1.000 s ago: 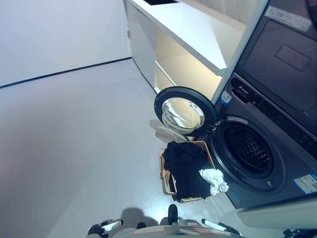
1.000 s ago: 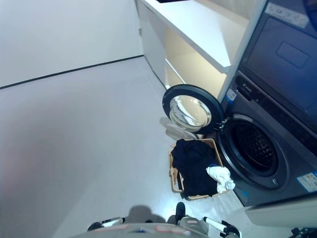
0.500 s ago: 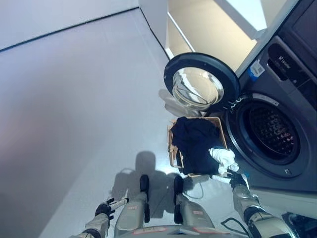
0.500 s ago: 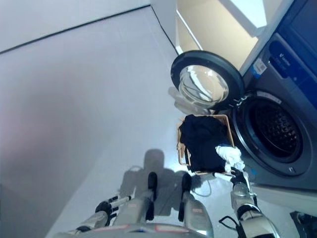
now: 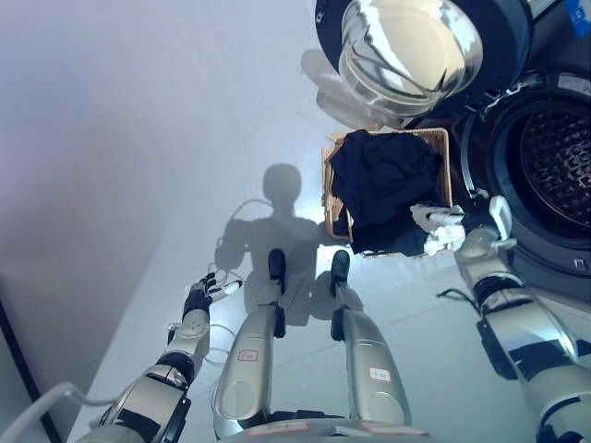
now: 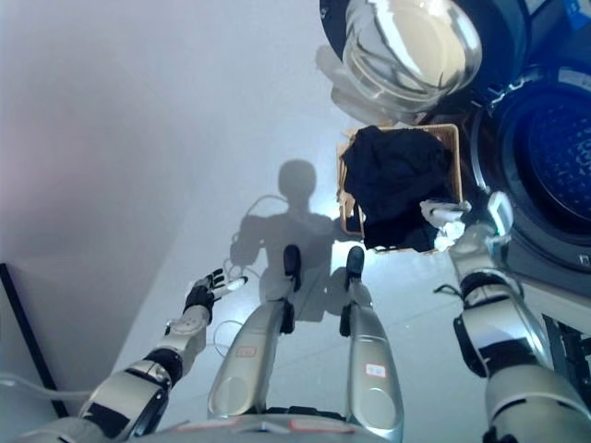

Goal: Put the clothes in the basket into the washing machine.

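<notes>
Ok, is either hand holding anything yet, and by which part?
The left hand hangs open over the floor, holding nothing. The right hand is at the white cloth on the basket's near corner; whether it grips cannot be told.

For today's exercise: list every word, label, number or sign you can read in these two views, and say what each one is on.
None can be read.
Washing machine: a blue sticker at the top right edge, cut off by the view, no print legible.
Basket, clothes, door: no print visible.
</notes>
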{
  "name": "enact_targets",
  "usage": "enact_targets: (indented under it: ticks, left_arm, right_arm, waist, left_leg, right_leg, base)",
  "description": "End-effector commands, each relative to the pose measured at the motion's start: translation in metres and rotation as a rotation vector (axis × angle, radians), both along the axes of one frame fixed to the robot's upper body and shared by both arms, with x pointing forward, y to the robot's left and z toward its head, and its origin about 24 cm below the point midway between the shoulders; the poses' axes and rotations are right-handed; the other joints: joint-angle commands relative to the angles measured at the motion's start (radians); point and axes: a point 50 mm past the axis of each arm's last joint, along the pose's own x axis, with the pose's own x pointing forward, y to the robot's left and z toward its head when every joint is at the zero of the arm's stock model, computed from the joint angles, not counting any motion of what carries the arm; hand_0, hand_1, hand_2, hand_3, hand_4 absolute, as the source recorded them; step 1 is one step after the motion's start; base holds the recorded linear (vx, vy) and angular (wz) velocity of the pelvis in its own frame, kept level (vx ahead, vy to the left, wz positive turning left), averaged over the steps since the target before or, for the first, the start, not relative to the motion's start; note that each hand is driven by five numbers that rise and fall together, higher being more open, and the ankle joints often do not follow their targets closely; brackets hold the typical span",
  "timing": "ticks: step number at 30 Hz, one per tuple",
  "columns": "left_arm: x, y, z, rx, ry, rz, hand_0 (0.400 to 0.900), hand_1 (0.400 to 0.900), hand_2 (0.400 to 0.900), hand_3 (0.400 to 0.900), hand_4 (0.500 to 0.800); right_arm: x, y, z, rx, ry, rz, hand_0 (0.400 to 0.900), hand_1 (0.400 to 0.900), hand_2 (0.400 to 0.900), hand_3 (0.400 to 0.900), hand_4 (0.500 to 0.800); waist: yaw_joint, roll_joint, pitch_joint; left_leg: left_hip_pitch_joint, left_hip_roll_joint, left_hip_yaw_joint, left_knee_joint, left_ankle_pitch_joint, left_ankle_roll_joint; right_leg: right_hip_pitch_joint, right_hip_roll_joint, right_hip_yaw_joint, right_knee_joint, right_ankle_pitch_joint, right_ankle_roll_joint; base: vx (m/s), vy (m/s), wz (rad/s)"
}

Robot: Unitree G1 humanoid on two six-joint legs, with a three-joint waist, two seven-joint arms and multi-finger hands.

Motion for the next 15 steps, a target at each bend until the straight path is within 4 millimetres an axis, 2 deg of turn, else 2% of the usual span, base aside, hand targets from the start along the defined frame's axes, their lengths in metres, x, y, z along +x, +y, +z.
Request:
enact_targets:
  ticks: [1,3,5,7,15]
  left_arm:
    - [-0.019,0.01,-0.007,0.005,-0.005,0.066,0.9,0.9,0.9,0.9,0.8]
    - [-0.003,0.006,0.007,-0.02,-0.09,0.071,0.9,0.9,0.9,0.9,0.8]
    - [0.003,0.005,0.013,-0.032,-0.123,0.072,0.9,0.9,0.9,0.9,0.8]
    - [0.016,0.004,0.029,-0.059,-0.215,0.08,0.9,0.9,0.9,0.9,0.8]
    - [0.019,0.005,0.046,-0.104,-0.328,0.108,0.9,0.9,0.9,0.9,0.8]
  right_arm:
    - [-0.018,-0.042,0.025,-0.195,-0.023,-0.123,0.9,0.9,0.9,0.9,0.8]
    - [-0.015,-0.051,0.05,-0.248,-0.073,-0.161,0.9,0.9,0.9,0.9,0.8]
    - [-0.014,-0.053,0.058,-0.253,-0.097,-0.172,0.9,0.9,0.9,0.9,0.8]
    - [-0.014,-0.06,0.078,-0.29,-0.147,-0.2,0.9,0.9,0.9,0.9,0.8]
    - [-0.02,-0.072,0.098,-0.351,-0.178,-0.274,0.9,0.9,0.9,0.9,0.8]
  waist:
    - [-0.002,0.028,-0.022]
    - [0.002,0.044,0.001]
    - [0.004,0.051,0.002]
    - [0.009,0.064,0.019]
    - [0.025,0.082,0.017]
  left_leg:
    - [-0.162,-0.04,-0.011,0.175,-0.113,-0.021]
    - [-0.263,-0.04,-0.011,0.293,-0.149,-0.018]
    - [-0.313,-0.039,-0.011,0.348,-0.168,-0.016]
    - [-0.426,-0.039,-0.007,0.484,-0.211,-0.012]
    - [-0.672,-0.042,0.014,0.781,-0.309,0.002]
  right_leg:
    - [-0.171,0.012,0.028,0.277,-0.175,0.037]
    - [-0.269,0.001,0.031,0.394,-0.213,0.028]
    - [-0.317,-0.004,0.032,0.45,-0.232,0.022]
    - [-0.436,-0.019,0.04,0.595,-0.278,0.006]
    - [-0.698,-0.029,0.047,0.885,-0.367,-0.014]
  base:
    - [-0.04,-0.066,0.05]
    - [-0.06,-0.088,0.1]
    - [-0.04,-0.059,0.1]
    - [-0.04,-0.049,0.11]
    - [-0.01,-0.015,0.03]
